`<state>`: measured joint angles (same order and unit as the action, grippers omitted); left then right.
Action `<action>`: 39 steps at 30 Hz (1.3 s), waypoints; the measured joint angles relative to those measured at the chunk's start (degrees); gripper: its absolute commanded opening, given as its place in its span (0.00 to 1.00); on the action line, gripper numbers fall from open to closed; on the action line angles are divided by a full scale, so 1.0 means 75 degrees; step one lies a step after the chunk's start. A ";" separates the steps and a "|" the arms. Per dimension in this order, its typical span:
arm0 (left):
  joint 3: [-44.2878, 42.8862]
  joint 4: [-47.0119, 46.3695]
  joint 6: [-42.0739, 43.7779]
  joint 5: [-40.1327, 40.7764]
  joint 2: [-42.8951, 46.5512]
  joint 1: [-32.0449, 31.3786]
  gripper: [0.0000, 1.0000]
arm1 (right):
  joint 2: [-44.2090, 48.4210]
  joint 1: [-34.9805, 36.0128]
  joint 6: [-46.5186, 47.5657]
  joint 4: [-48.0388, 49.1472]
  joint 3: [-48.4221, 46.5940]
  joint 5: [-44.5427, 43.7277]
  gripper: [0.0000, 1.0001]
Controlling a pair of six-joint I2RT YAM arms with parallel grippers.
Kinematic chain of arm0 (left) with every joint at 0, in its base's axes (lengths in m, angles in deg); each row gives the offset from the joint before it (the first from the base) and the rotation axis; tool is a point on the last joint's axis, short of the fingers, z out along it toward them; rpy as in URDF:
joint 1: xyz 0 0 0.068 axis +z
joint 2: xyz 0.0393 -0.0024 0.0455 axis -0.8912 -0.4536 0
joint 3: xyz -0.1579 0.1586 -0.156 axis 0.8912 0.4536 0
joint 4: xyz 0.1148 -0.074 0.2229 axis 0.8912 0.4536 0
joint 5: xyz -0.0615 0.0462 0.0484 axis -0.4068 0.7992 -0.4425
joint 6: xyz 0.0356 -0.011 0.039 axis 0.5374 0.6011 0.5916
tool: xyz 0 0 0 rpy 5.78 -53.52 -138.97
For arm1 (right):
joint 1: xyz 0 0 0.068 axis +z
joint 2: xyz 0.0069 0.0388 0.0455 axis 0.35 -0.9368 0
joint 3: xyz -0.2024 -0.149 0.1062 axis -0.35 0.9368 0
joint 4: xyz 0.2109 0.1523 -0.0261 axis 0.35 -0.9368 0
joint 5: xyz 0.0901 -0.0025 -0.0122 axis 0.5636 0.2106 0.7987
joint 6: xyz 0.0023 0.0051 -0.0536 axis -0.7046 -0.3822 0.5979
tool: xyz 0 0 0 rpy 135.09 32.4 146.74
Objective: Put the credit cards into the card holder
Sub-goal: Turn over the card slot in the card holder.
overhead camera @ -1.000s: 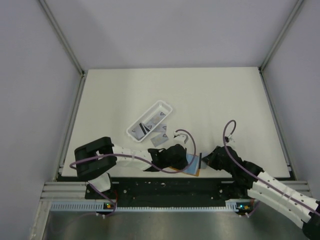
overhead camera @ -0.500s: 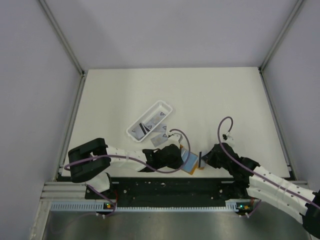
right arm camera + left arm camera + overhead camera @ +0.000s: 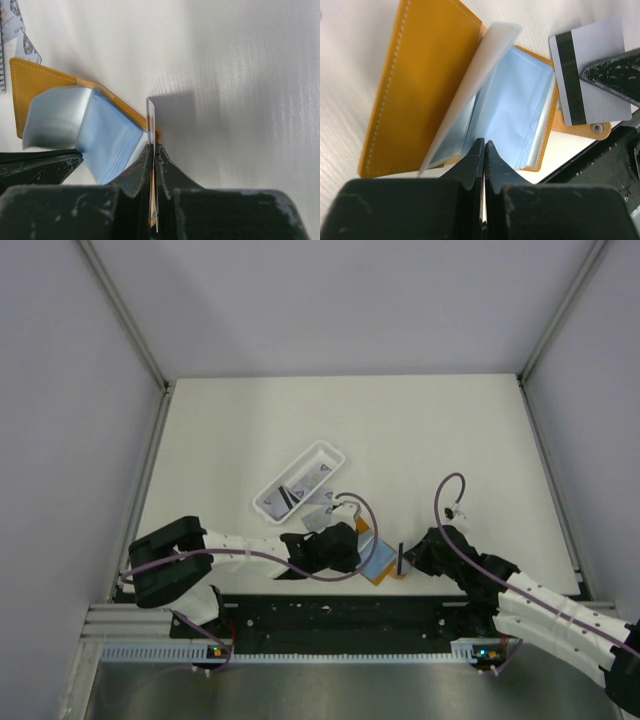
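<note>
In the left wrist view, the right fingers (image 3: 615,75) cover the credit card (image 3: 597,47) at 3 o'clock, and the left fingers (image 3: 467,170) hide the card holder (image 3: 420,85) at 6 o'clock. From above, the white tray (image 3: 288,472) holds cards (image 3: 288,497) too small to count.

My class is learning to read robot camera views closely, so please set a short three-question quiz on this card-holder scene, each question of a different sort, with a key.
1. True or false: the card holder lies closed.
2. Which one grips the black-striped card? A the left gripper; B the right gripper; C neither.
3. Fill in: the left gripper pinches the card holder's clear plastic ____.
Key: 1 false, it lies open. 2 B. 3 sleeves.
</note>
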<state>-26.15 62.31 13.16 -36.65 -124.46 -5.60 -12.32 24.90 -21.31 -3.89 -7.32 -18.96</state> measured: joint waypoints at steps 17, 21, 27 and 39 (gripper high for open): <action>-0.0557 0.0376 0.0670 0.0061 -0.0271 0.0947 0.00 | 0.0000 0.0000 0.0064 0.0023 0.0003 0.0003 0.00; -0.0560 0.0411 0.0766 0.0020 -0.0423 0.0985 0.00 | 0.0003 0.0000 0.0093 0.0026 0.0003 0.0003 0.00; -0.0082 -0.0070 0.0560 0.0064 -0.0268 0.0764 0.00 | -0.0154 0.0000 0.0297 0.0090 -0.0052 -0.0050 0.00; 0.0519 -0.0411 -0.0758 0.0315 0.0067 -0.0653 0.00 | -0.1853 -0.0277 0.1967 0.0635 -0.0968 0.0035 0.00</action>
<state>-22.26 59.23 7.48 -34.29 -123.96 -10.49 -26.22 22.82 -6.55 0.87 -14.57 -18.69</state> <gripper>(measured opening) 0.012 0.006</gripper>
